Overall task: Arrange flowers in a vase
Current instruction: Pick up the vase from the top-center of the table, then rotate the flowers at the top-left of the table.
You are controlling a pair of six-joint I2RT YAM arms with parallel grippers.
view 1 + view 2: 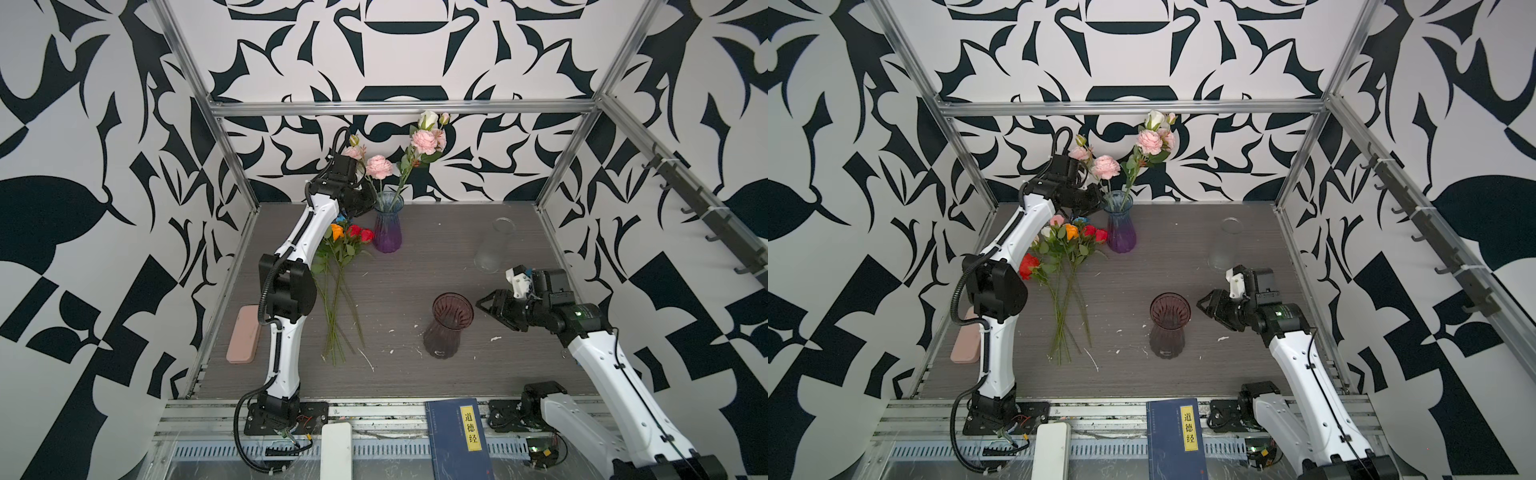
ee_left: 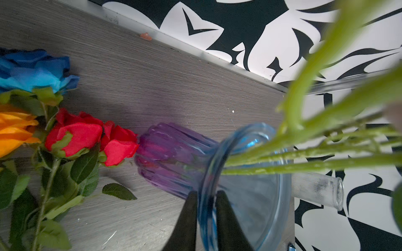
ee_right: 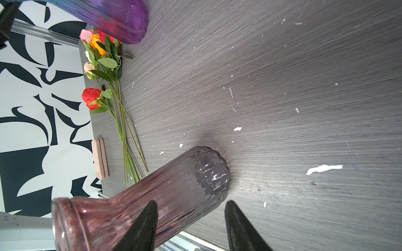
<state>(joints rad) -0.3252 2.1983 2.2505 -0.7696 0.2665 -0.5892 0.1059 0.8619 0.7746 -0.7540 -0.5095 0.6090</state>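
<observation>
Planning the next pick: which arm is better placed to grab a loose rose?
Probably left: the left pincer grips the blue-and-purple glass vase by its rim, beside the colourful roses; the open right pincer is across the table.

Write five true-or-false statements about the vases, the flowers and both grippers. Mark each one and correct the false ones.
1. The blue-purple vase holds pink flowers. True.
2. The left gripper holds a rose stem. False: it is clamped on the blue-purple vase's rim, with one finger inside and one outside.
3. The maroon vase lies on its side. False: it stands upright and is empty.
4. The right gripper is open and holds nothing. True.
5. The loose roses lie on the table beside the blue-purple vase. True.
</observation>
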